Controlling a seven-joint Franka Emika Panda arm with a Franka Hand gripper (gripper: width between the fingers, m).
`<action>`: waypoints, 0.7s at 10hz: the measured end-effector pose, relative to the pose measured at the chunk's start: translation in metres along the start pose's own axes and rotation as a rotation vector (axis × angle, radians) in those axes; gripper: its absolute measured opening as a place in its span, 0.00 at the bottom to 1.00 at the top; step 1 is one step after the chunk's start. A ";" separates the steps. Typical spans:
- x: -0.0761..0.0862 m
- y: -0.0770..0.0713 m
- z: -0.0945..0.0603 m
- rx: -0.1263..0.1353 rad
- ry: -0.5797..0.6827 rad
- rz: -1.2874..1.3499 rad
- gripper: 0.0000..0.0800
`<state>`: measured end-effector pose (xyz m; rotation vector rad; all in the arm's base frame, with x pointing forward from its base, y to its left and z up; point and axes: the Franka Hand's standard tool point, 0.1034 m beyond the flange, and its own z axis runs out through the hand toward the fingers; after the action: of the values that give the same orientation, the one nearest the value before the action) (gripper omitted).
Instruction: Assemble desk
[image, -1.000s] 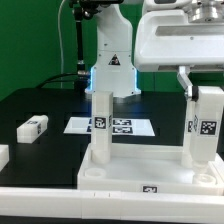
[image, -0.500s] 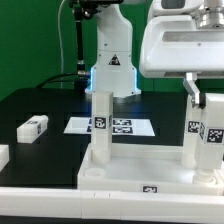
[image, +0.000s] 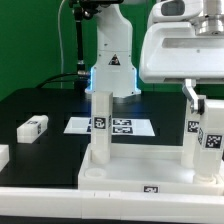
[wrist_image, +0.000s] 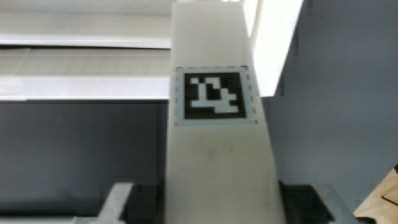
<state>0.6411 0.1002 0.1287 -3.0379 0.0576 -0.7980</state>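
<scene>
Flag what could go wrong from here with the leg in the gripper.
1. The held leg, clamped in the gripper, stands at a corner of the tabletop; if off-square, it may jam.
2. Releasing before it seats could topple it.
3. A wide retreat could knock the standing leg.

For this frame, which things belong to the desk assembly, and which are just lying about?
Job in hand: tabletop, upright leg standing on it, second leg gripped by the end effector, loose leg lying flat.
Lying about: marker board, on the black table.
</scene>
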 end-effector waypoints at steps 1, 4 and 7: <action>-0.001 -0.002 0.001 0.001 0.000 -0.003 0.36; -0.002 -0.002 0.001 0.002 0.021 -0.004 0.36; -0.002 -0.002 0.001 0.002 0.026 -0.005 0.37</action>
<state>0.6396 0.1024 0.1269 -3.0268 0.0494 -0.8367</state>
